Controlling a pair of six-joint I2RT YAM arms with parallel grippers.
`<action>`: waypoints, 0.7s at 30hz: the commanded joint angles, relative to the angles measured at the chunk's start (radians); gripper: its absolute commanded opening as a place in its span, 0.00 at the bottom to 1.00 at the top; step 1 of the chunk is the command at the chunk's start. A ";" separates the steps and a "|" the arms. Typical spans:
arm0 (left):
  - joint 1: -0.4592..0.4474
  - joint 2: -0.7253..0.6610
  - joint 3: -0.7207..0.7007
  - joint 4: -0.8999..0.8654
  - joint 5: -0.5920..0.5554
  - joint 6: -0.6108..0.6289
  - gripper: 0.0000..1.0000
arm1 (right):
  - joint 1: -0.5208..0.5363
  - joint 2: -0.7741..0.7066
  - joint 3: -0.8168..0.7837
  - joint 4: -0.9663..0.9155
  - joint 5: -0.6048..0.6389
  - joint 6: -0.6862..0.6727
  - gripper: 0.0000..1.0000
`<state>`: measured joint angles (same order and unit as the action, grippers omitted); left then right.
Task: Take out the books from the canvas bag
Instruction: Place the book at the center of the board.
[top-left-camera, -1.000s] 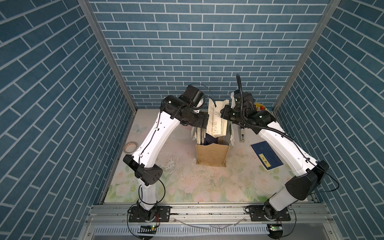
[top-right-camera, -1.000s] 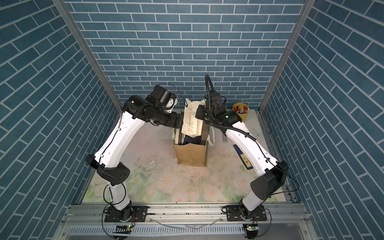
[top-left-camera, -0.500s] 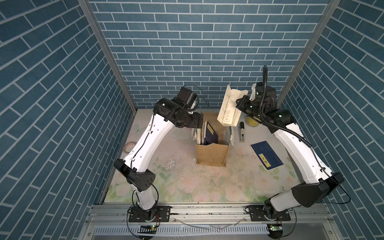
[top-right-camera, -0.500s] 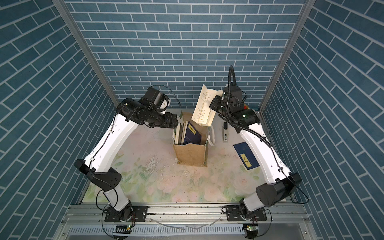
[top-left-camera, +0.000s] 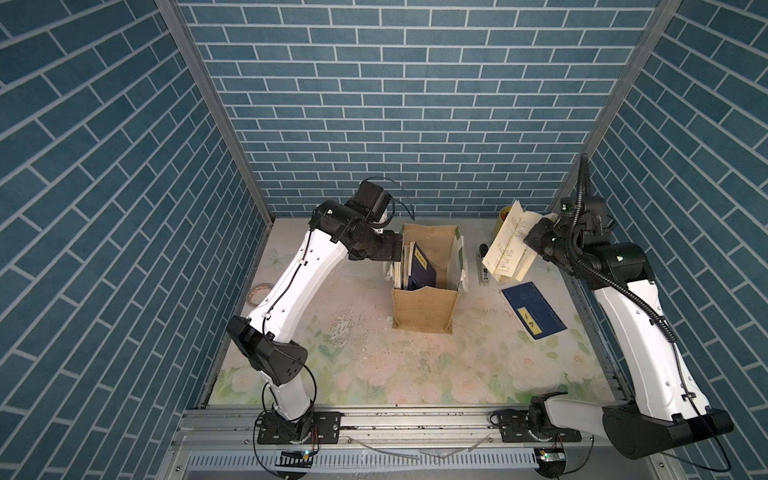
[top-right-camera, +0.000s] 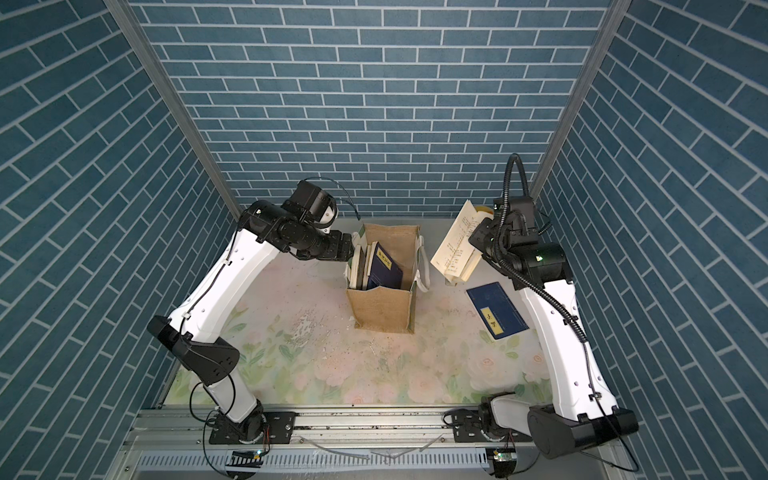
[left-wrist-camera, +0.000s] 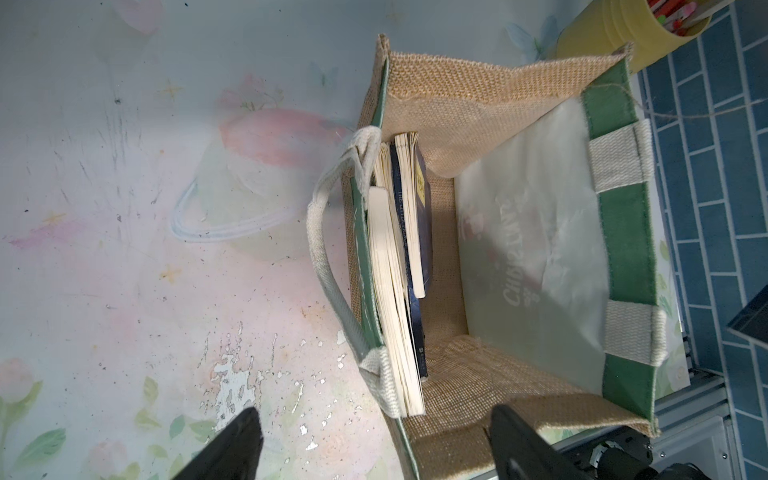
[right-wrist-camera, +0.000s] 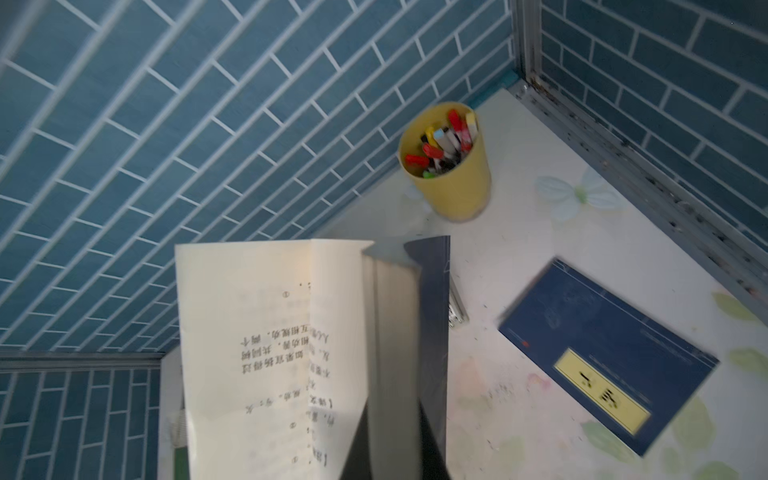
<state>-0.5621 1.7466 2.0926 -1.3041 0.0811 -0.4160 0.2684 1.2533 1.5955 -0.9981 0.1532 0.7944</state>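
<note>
Tan, green-edged canvas bag (top-left-camera: 424, 309); cream-paged open book (right-wrist-camera: 270, 353), cover apparently blue.

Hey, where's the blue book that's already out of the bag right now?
In a top view the blue book lies flat on the table, on the robot's right, between the canvas bag and the right arm.

The right pincer (top-right-camera: 478, 245) grips an open paperback (top-right-camera: 453, 249) aloft, right of the canvas bag (top-right-camera: 382, 307); inside it, books (top-right-camera: 384, 268) lean; another blue book (top-right-camera: 496, 311) lies flat on the worktop (top-right-camera: 332, 357).
</note>
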 joint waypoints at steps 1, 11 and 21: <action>0.006 -0.002 -0.008 -0.005 0.011 -0.007 0.88 | 0.000 0.000 -0.089 -0.149 -0.011 0.061 0.00; 0.010 0.021 -0.006 -0.024 0.014 0.003 0.88 | 0.000 0.153 -0.294 -0.114 -0.127 0.062 0.00; 0.018 0.015 -0.021 -0.027 0.011 -0.015 0.88 | 0.033 0.497 -0.144 -0.189 -0.054 -0.137 0.00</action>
<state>-0.5545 1.7496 2.0838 -1.3125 0.0948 -0.4171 0.2844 1.7172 1.3872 -1.1133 0.0410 0.7296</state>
